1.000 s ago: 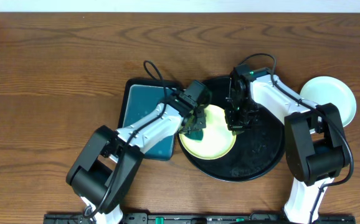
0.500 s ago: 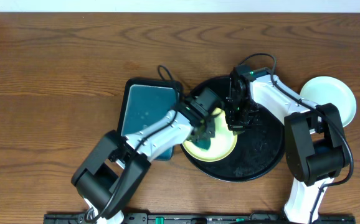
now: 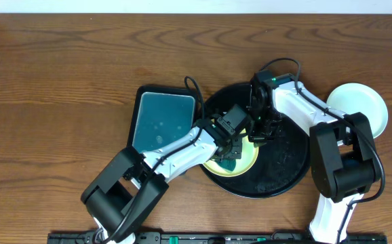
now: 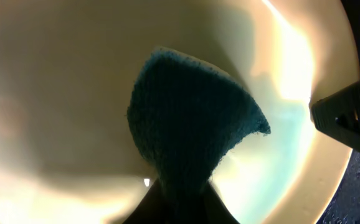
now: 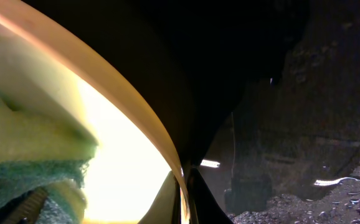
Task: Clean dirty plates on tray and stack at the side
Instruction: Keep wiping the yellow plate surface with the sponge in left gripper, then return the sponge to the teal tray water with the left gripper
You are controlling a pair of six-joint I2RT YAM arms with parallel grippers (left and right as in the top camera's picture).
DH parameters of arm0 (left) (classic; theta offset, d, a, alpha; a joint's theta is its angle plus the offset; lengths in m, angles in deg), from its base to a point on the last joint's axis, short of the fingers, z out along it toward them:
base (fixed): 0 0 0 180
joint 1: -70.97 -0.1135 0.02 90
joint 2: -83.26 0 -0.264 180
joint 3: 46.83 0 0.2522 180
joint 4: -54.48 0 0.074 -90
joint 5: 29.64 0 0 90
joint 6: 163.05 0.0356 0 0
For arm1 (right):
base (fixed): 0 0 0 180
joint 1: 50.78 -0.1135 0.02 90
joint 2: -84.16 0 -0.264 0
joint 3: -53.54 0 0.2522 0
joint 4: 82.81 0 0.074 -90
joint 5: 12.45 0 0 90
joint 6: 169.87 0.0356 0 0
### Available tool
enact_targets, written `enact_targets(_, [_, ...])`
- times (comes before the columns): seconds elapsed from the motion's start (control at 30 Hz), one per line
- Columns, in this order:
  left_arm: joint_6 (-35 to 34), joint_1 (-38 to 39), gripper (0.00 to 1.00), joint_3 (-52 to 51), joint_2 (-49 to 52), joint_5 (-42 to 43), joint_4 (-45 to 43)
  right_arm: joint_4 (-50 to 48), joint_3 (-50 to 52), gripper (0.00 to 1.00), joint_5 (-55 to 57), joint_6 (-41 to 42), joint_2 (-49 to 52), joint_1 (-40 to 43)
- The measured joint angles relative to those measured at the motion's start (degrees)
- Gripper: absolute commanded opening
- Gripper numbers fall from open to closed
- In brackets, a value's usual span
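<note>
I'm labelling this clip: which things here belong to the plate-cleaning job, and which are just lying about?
In the job: yellow plate, black tray under it, sponge in the left hand, right hand gripping the plate's rim, mint-white plate set aside.
Lying about: teal rectangular tray.

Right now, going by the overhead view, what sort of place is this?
Likely a robot test bench staged for dishwashing, not a real kitchen: a wood-grain table, a black tray holding a yellow plate, a teal tray beside it, no sink in view.
</note>
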State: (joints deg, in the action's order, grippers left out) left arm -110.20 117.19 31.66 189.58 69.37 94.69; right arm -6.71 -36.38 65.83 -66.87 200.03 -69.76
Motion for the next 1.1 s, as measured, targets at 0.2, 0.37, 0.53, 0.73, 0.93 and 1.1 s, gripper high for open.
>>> enact_targets(0.2, [4.70, -3.56, 0.12, -0.37, -4.85, 0.04, 1.97, 0.00, 0.00, 0.03, 0.00, 0.00, 0.00, -0.02])
enact_targets(0.37, [8.41, -9.01, 0.13, -0.42, -12.50, 0.02, 4.48, 0.00, 0.00, 0.05, 0.00, 0.02, 0.00, -0.02])
enact_targets(0.53, [12.68, -17.05, 0.17, -0.42, -17.77, -0.17, 9.29, -0.33, 0.00, 0.18, -0.15, -0.04, 0.00, -0.13])
enact_targets(0.73, [15.19, -26.47, 0.17, -0.48, -18.23, -0.42, 13.73, -2.38, 0.04, 0.19, -0.24, 0.09, 0.00, -0.35])
enact_targets(0.93, [17.22, -31.71, 0.17, -0.59, -16.20, -0.39, 13.60, -3.56, 0.04, 0.13, 0.26, 0.13, 0.00, -0.83])
enact_targets(1.1, [18.84, -32.09, 0.17, -0.85, -10.45, -0.37, 13.53, -3.85, 0.04, 0.08, 0.81, 0.20, 0.00, -1.20])
